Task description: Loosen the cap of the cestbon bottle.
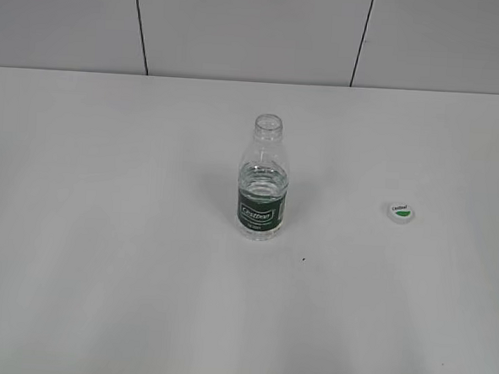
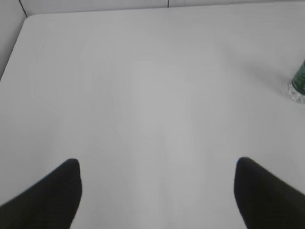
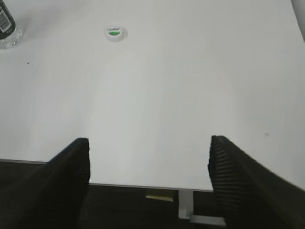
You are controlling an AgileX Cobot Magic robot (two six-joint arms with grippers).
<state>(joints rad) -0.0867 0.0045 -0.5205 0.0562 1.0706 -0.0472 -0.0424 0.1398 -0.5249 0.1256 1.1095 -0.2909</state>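
Note:
The cestbon bottle [image 1: 263, 181] stands upright in the middle of the white table [image 1: 103, 229], its neck open with no cap on it. Its base shows at the right edge of the left wrist view [image 2: 299, 85] and at the top left of the right wrist view [image 3: 6, 26]. The cap [image 1: 400, 211] lies on the table to the bottle's right, green and white top up; it also shows in the right wrist view [image 3: 114, 33]. My left gripper [image 2: 157, 164] is open and empty over bare table. My right gripper [image 3: 148, 143] is open and empty at the table's near edge. Neither gripper shows in the exterior view.
The table's near edge [image 3: 143, 186] runs under my right gripper, with dark floor and a metal table leg below. A grey panelled wall [image 1: 259, 26] stands behind the table. A small dark speck [image 1: 303, 259] lies in front of the bottle.

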